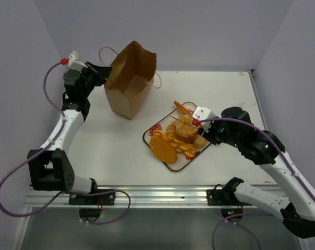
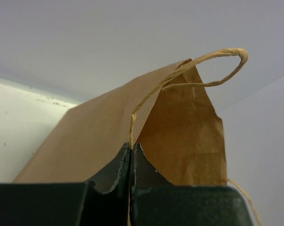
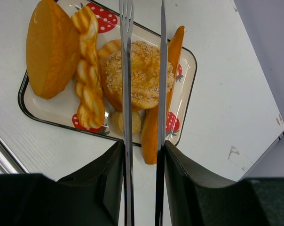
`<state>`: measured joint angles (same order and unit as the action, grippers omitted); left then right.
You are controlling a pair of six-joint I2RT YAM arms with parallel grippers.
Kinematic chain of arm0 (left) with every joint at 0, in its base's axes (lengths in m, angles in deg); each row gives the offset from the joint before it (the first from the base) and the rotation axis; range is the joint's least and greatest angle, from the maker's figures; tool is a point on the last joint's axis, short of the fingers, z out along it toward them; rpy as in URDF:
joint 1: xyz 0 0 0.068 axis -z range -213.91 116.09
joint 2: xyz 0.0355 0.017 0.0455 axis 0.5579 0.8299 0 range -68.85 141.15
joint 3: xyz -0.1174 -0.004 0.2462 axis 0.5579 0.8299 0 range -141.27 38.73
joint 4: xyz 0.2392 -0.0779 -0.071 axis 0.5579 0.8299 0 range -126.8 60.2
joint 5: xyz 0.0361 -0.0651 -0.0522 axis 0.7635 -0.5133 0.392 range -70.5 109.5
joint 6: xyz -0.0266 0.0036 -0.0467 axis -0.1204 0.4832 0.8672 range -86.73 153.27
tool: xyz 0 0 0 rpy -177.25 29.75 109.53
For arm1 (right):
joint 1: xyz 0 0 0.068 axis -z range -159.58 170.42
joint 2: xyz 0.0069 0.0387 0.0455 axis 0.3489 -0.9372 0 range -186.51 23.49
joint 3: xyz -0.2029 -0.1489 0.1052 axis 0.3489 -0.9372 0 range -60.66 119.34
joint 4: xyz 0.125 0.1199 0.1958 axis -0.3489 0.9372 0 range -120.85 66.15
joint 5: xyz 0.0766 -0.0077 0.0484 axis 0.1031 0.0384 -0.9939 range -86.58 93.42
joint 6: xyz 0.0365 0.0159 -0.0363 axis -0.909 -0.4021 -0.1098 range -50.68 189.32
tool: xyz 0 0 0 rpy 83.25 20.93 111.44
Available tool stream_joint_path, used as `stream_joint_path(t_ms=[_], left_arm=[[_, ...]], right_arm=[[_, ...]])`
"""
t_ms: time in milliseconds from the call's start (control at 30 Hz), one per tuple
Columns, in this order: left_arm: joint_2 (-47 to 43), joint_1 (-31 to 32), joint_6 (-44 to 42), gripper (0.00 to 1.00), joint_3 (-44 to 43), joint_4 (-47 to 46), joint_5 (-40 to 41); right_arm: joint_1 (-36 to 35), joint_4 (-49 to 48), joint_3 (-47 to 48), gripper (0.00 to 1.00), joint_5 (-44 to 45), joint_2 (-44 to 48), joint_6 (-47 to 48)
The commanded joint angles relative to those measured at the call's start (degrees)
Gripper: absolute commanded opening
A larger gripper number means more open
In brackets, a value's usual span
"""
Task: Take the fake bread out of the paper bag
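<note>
Left gripper (image 2: 131, 147) jaws pressed together, pinching the bag (image 2: 85, 136) rim; the paper looks light and floppy. Right gripper (image 1: 195, 122) jaws narrowly parted and holding metal tongs. Just beyond them the bread (image 3: 142, 75) lies on the tray (image 3: 191, 70), likely light, hard and slick, so grip it across the middle.

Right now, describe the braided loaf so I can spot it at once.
Find the white strawberry-printed tray right of the paper bag. The braided loaf lies between the flat round disc and the seeded bun; only it is a twisted rope.
</note>
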<state>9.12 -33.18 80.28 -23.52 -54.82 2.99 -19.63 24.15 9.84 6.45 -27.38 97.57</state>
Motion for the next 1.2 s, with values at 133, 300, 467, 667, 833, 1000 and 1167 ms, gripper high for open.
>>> stream_joint_path(t_ms=[133, 300, 467, 667, 833, 1000, 1167], left_arm=[[9.73, -0.47, 1.78, 0.02, -7.26, -2.19, -7.21], [10.88, -0.47, 1.86, 0.3, -7.97, -3.16, -8.01], [9.13, -0.56, 0.29, 0.57, -8.4, -2.64, -6.52], [7.37, -0.56, -1.38, 0.76, -9.02, -1.41, -4.94], [5.53, -0.73, -3.75, 0.84, -10.25, 0.7, -3.18], [1.93, -0.73, -9.9, 0.91, -11.22, 4.39, 2.26], [-3.44, -2.13, -15.61, 0.92, -11.39, 7.12, 5.52]], right_arm=[[1.29, -2.53, 1.48, 0.4, -0.21, 1.13, -1.44], [2.35, -2.53, 1.39, 0.4, -1.0, 0.95, -1.62], [3.05, -2.62, 1.57, 0.4, -1.44, 0.69, -1.88], [4.63, -2.8, 1.92, 0.4, -1.8, 0.07, -2.32], [5.95, -2.88, 2.45, 0.4, -1.97, -0.72, -2.76], [7.27, -3.32, 3.41, 0.4, -1.1, -2.12, -3.38], [9.72, -4.81, 4.73, 0.39, -0.22, -5.19, -5.22]])
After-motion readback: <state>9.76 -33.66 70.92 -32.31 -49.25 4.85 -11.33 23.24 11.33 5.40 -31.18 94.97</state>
